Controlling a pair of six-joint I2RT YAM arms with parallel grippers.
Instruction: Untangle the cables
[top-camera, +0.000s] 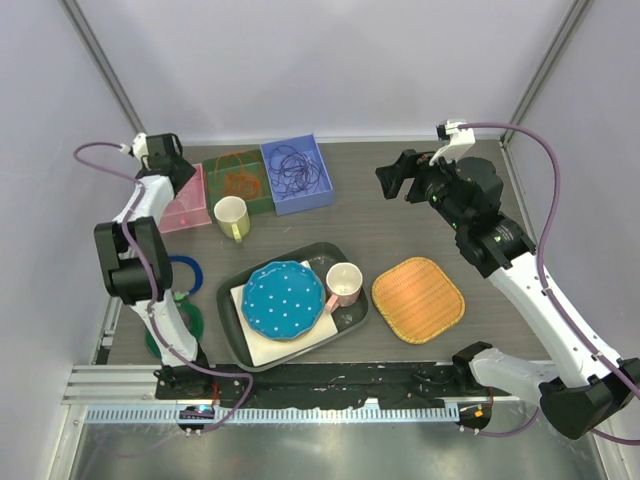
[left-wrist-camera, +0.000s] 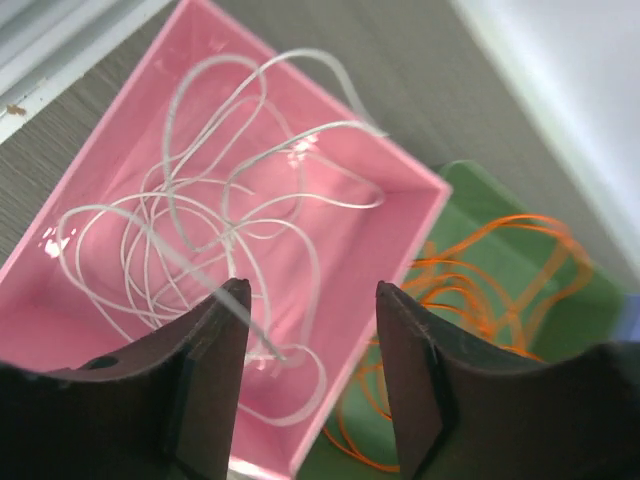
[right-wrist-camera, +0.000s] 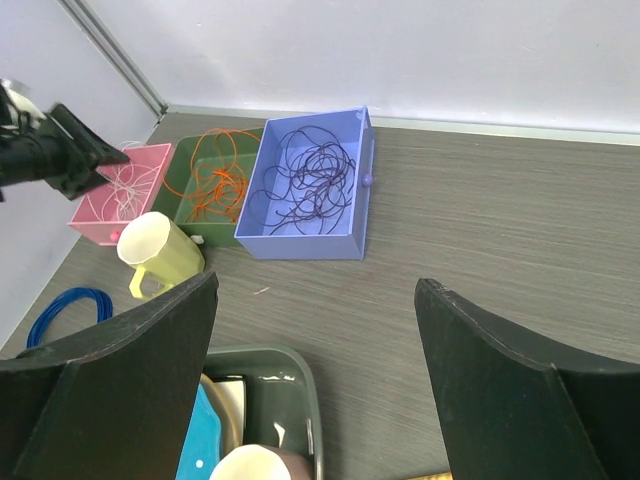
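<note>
While our left gripper (left-wrist-camera: 312, 290) hangs spread wide and empty, the white cable (left-wrist-camera: 205, 215) lies just below its fingers (left-wrist-camera: 215, 370); our right gripper (right-wrist-camera: 317, 285) gapes empty too.

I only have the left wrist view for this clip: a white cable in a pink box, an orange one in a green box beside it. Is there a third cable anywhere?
Observer: Yes. A dark purple cable lies in loose loops in a blue box, right beside the green box on the side away from the pink one.
Operator: What is the other arm doing?
Observer: The right pincer is open and empty, on the table's right side, facing the boxes and well apart from them.
Operator: Anything crowding the boxes?
Observer: A yellow-green mug stands upright on their near side, about where the pink box meets the green one.
</note>
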